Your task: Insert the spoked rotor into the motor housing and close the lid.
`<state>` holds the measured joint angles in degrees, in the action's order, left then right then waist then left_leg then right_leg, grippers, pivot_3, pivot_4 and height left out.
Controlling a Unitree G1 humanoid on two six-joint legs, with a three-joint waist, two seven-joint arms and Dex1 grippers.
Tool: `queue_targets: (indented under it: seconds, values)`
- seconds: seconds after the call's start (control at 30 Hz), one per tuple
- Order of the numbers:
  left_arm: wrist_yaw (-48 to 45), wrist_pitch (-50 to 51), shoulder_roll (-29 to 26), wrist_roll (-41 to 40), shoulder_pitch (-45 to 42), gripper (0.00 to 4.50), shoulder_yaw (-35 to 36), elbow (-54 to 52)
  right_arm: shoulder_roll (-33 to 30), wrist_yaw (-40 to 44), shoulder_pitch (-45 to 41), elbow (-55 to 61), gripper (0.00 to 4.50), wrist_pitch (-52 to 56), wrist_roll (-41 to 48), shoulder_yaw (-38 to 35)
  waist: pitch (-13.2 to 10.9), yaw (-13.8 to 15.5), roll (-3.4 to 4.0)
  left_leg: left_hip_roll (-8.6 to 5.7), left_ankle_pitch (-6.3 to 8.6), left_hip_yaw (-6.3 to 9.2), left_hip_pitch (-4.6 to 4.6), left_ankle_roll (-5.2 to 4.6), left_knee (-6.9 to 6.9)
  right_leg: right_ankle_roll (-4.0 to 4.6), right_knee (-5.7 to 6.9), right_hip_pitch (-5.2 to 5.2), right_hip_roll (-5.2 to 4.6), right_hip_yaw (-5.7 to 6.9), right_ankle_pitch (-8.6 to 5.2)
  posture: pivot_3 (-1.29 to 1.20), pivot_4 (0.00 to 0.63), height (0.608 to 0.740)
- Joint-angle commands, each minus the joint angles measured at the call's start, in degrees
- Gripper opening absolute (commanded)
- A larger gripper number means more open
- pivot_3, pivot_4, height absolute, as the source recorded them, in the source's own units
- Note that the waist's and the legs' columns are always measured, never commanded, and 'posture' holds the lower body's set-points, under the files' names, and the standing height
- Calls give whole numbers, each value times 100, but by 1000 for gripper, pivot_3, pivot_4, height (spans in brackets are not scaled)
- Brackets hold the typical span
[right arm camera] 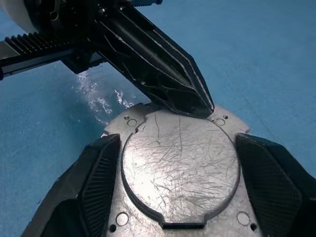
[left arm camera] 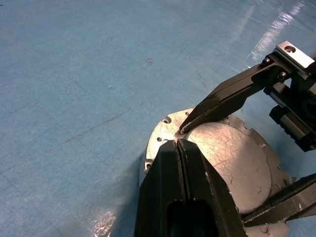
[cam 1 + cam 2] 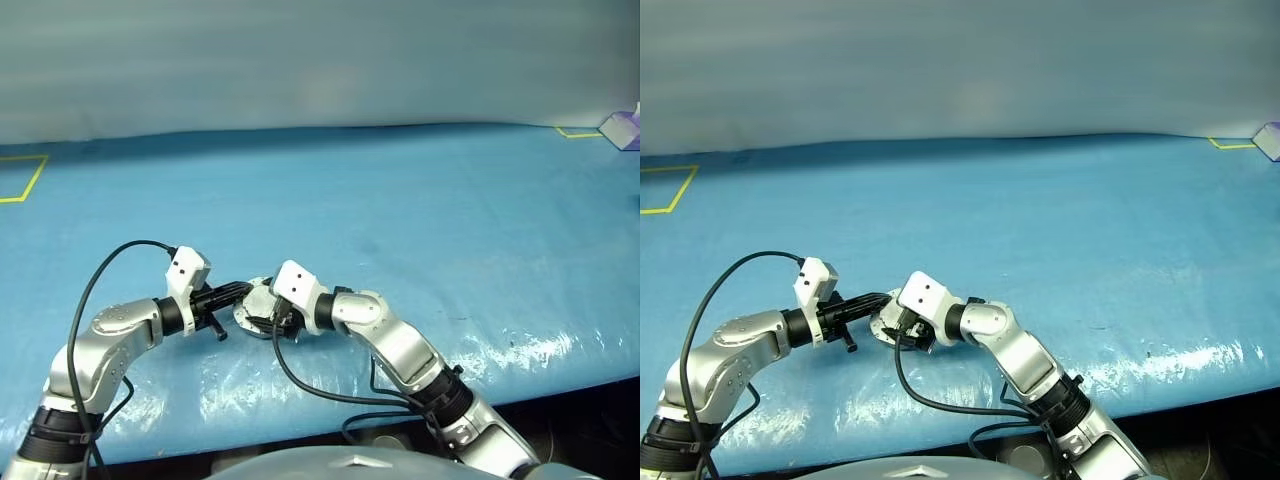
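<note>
Now left gripper (image 1: 200, 106) (tips together) on closed lid (image 1: 180, 168).

From the head views, the round grey metal lid with its raised round boss (image 3: 256, 304) is mostly hidden behind the two black grippers, so it looks too small to make out. The lid's near edge is cut off in the right wrist view. A small purple-and-white thing (image 3: 624, 128) at the far bench corner is cut off too.
</note>
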<state>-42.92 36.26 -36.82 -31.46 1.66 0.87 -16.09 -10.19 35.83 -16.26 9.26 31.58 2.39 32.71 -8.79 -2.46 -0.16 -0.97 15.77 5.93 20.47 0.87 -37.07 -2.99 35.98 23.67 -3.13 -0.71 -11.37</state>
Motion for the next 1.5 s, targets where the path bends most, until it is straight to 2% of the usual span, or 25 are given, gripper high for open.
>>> queue_targets:
  seconds: [0.03,0.2,0.33,0.43,0.53,0.8,1.17,1.5]
  values:
    - [-71,94,-14,139,187,0,-210,48,-317,78,437,106,4472,515,193,-244,7,27,-4,-2,0,0,0,0,0,0,-1,-1,-2,0,0,0,150,740]
    - [-110,13,-27,191,202,0,-224,117,-782,438,1168,1172,4472,991,1100,-960,21,46,-17,-19,2,3,1,-1,1,-10,-6,-5,-20,1,-7,0,150,740]
    - [-140,-37,-2,248,168,0,-238,170,-679,337,1672,1859,4472,1854,2191,-1853,10,42,-8,-26,5,3,9,-5,2,-15,-5,4,-28,-2,-12,0,150,740]
    - [-169,-92,33,294,124,0,-289,224,-120,-106,1866,1991,4472,2741,3057,-2595,8,44,-10,-21,5,5,8,-5,1,-15,-2,3,-25,2,-12,0,150,740]
    - [-173,-122,67,316,100,0,-332,250,521,-689,1913,1880,4472,3405,3547,-3095,6,56,-7,-21,5,7,9,-5,1,-15,-1,3,-25,3,-12,0,150,740]
    - [-174,-200,92,354,151,0,-331,244,1916,-1957,1633,1264,4472,4574,4139,-3893,1,70,5,-35,5,6,14,-6,1,-17,-6,8,-36,0,-11,0,150,740]
    - [-133,-244,96,334,312,0,-235,201,2321,-2892,1462,541,4472,4631,5121,-4207,26,29,10,-35,7,7,8,-8,6,-18,-7,1,-35,2,-14,0,150,740]
    - [-144,-229,90,336,320,0,-218,216,2318,-3483,1415,185,4472,4208,6018,-3839,30,10,12,-27,7,6,4,-9,6,-18,-6,-1,-29,3,-15,0,150,740]
